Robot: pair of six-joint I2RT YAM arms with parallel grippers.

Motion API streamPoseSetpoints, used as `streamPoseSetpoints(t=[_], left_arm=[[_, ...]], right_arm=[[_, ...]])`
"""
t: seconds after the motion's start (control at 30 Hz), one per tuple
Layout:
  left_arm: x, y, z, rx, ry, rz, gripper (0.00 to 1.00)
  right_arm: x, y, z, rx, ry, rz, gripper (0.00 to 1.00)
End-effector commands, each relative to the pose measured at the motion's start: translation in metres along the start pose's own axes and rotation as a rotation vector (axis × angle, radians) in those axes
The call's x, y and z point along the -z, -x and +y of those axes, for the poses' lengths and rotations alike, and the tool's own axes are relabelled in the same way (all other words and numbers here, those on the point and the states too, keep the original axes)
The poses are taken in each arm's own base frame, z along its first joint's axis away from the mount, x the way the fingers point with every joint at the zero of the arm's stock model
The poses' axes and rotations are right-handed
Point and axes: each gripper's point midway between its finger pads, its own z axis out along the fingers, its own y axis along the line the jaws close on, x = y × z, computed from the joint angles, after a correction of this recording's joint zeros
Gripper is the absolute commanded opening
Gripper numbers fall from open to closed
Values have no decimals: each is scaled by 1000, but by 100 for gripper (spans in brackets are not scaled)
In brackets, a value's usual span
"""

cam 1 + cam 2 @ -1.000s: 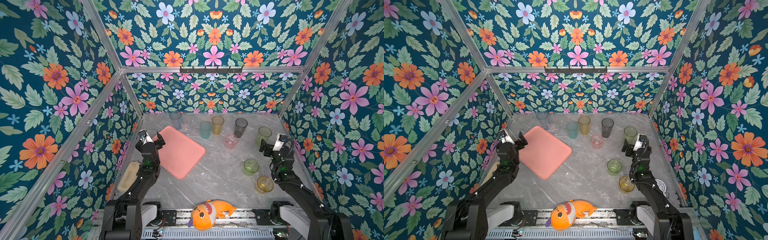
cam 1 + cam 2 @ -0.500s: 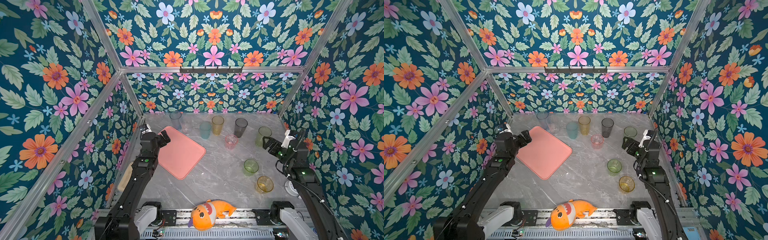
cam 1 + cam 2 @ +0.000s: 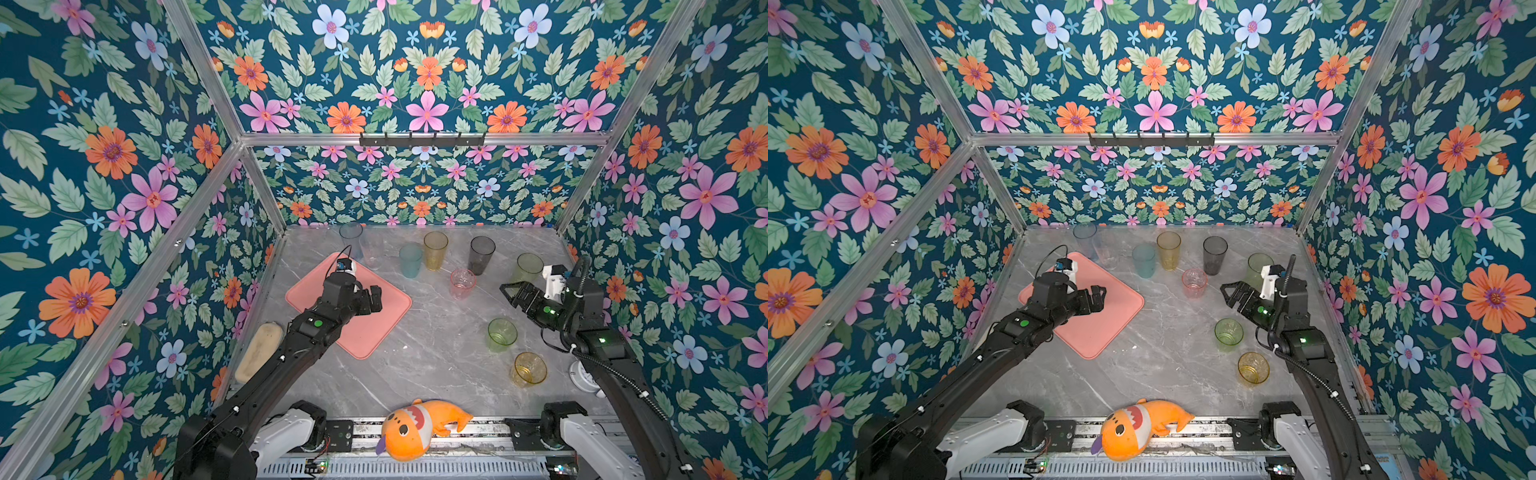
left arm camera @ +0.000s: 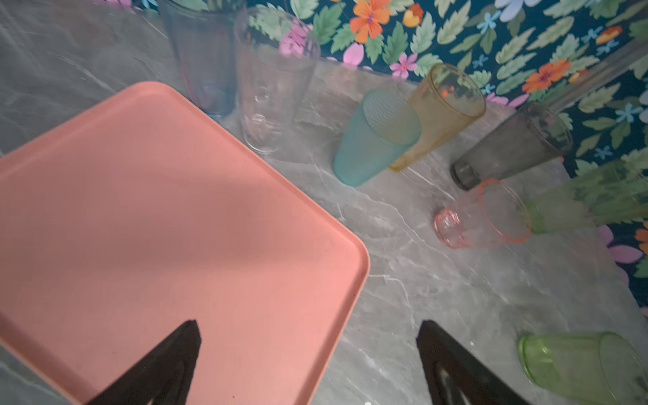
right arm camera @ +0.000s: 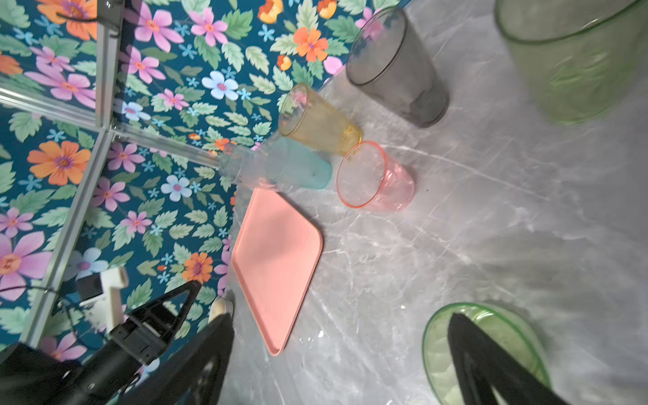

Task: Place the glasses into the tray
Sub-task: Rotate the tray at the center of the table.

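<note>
The salmon-pink tray lies at the left of the marble table. Several glasses stand along the back: blue-grey, clear, teal, amber, smoke-grey and tall green. A short pink glass, a short green one and a yellow one stand nearer. My left gripper hovers open over the tray's right edge, holding nothing. My right gripper hangs open and empty between the pink and short green glasses.
A beige oblong dish lies against the left wall. An orange plush fish rests at the front edge. A small white round object sits under my right arm. Floral walls enclose three sides.
My left arm has swung out from the left wall over the tray. My right gripper has moved inward from beside the tall green glass toward the table's middle. No glass has moved.
</note>
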Motion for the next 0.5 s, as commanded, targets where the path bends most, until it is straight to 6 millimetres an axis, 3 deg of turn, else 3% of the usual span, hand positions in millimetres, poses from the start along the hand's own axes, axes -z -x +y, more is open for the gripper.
streamPoseSetpoints(t=[0.0, 0.33, 0.47], left_arm=[[-7, -19, -8, -7, -42, 77, 99], [-16, -53, 41, -52, 207, 150, 99], [-26, -83, 31, -55, 127, 255, 93]], right_arm=[[-6, -14, 5, -3, -41, 57, 94], [-46, -63, 64, 140, -18, 170, 89], [-64, -77, 77, 177, -19, 225, 87]])
